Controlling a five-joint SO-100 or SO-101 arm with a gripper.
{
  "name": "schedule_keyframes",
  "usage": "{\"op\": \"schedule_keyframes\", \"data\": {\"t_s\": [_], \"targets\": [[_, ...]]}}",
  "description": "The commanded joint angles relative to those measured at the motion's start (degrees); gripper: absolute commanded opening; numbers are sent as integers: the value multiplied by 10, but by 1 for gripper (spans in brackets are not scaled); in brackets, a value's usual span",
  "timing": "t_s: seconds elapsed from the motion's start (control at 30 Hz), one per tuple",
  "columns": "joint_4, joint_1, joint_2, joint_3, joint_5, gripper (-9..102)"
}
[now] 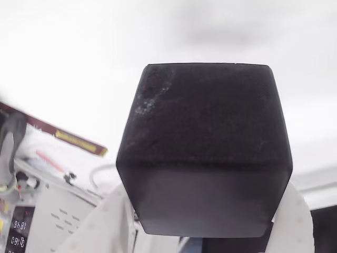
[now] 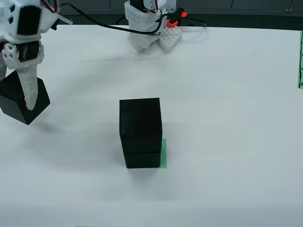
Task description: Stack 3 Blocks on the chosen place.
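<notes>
Gripper (image 2: 21,101) pinching the third block (image 2: 22,100), tilted, up by the table's (image 2: 227,94) left edge, with the two-block stack (image 2: 140,132) on the striped patch (image 2: 163,153) off to its right, mid-table.

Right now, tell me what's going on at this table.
The white gripper holds one black block tilted, at the left of the overhead view, apparently lifted off the table. Two more blocks stand stacked mid-table on the green striped patch, whose edge peeks out at their right. The held block looks set to go on top as the third.
</notes>
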Motion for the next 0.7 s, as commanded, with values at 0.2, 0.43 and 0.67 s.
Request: {"op": "schedule_keyframes", "data": {"t_s": [0.2, 0.43, 0.67], "targets": [[34, -106, 233, 29, -1, 19], [130, -204, 314, 25, 4, 19], [250, -282, 317, -20, 28, 19]]}}
